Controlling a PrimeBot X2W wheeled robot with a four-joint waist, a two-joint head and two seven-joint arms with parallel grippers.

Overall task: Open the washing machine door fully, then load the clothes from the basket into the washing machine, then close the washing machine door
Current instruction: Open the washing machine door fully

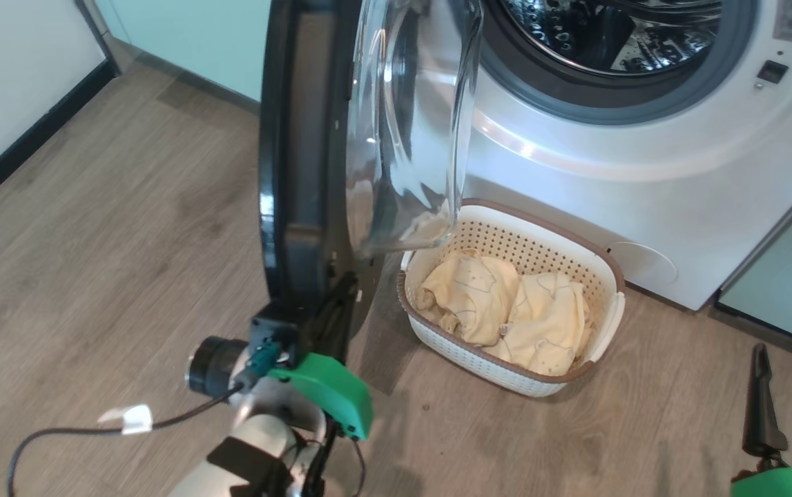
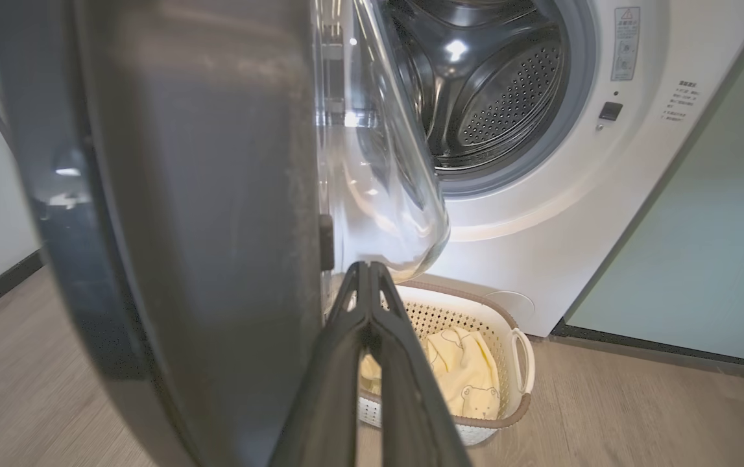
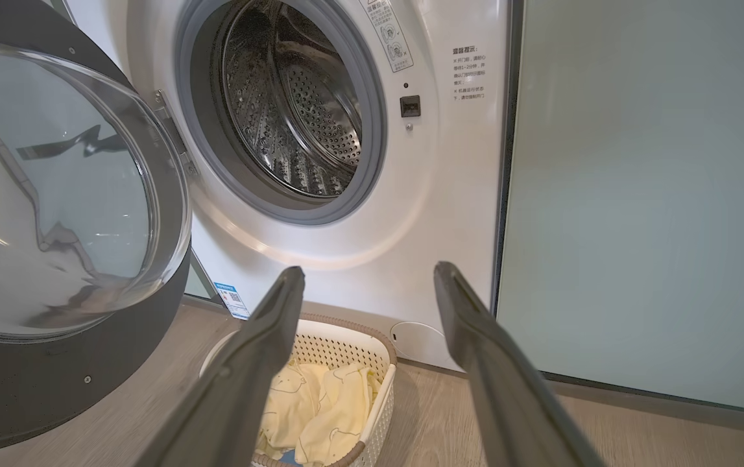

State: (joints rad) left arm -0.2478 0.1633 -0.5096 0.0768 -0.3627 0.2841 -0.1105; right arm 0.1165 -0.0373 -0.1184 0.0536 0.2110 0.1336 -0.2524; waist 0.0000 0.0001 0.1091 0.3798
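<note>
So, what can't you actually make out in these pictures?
- Drum: top cut off by head view's edge.
- Left end effector: contact with the washing machine door unclear, dark against dark in head view.
- Printed notes on the washing machine: too small, right wrist view.
- Basket floor: covered by clothes, head view.

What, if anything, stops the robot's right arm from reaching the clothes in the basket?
Probably nothing, so likely yes: the right end effector is open and points forward, past the right of the basket, the clothes lie uncovered, and the washing machine door hangs off to the left.
</note>
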